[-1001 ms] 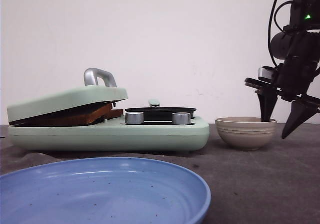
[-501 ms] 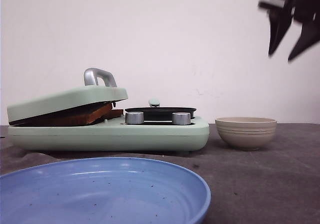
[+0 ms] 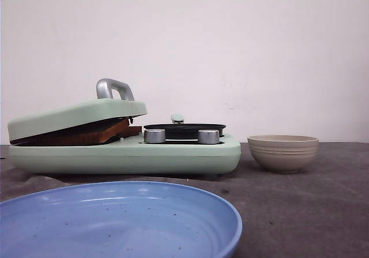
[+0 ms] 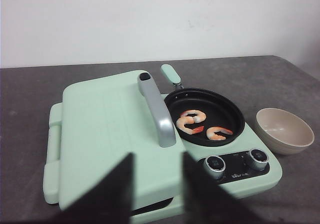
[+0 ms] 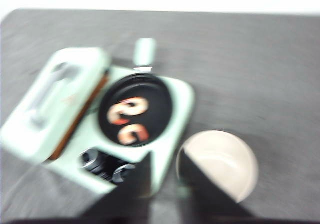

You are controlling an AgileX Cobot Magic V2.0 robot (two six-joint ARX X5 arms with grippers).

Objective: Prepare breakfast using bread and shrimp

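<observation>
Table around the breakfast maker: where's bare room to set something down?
Bare grey table shows beside the lid side of the breakfast maker, behind it toward the wall, and past the beige bowl. The blue plate is unoccupied. Crowded: the pan holds three shrimp; the bowl sits close beside the knobs.

You have a glossy blue plate, a brushed-metal handle on the smooth mint lid, and a matt dark tabletop.
</observation>
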